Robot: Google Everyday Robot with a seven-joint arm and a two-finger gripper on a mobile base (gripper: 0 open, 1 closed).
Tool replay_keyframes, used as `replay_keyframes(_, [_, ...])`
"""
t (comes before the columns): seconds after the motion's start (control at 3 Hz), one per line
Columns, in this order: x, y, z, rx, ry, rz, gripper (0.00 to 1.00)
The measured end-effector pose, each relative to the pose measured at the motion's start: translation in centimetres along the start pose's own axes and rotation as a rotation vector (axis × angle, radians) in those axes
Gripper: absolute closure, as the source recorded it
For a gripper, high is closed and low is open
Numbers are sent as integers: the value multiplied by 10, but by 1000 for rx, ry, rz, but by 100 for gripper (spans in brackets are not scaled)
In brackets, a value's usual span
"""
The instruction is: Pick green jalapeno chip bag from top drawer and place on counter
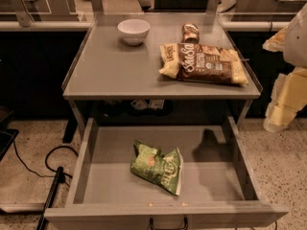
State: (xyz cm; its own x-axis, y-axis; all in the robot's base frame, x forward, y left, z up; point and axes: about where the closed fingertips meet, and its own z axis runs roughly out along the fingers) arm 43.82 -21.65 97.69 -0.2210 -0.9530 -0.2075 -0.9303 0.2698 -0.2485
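Nearest the onlooker, the dark handle (pixel 168 223) sat on the front wall of the top drawer (pixel 96 215), which stood pulled fully out below the desk (pixel 115 66). Green jalapeno chip bag (pixel 157 166): crumpled, lying flat on the drawer floor slightly left of centre, its pale edge turned toward the drawer's right side, touching neither side wall. A dark shadow fell on the drawer floor to the bag's right. Desk surface, rear left: a white bowl (pixel 134 31), upright. Rear right: a small brown container (pixel 190 32), just behind a larger brown-and-yellow chip bag (pixel 204 63) that lay flat near the right rim. The robot's hand (pixel 287 97) appeared as a pale yellowish form at the right border, beside the desk and out over the floor, well apart from the green bag; it was fully open. A black cable (pixel 53 163) trailed across the speckled floor at left.
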Motion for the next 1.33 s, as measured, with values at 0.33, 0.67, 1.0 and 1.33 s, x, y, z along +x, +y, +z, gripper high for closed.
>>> replay_keyframes(0.33, [0,0,0,0,0,0,0])
replay_keyframes(0.67, [-4,8,10,4,-28,5,0])
replay_keyframes(1.0, [-27,32,51,-37,-59,-28,0])
replay_keyframes(1.33, [-60,61,98,-114,-97,-93,0])
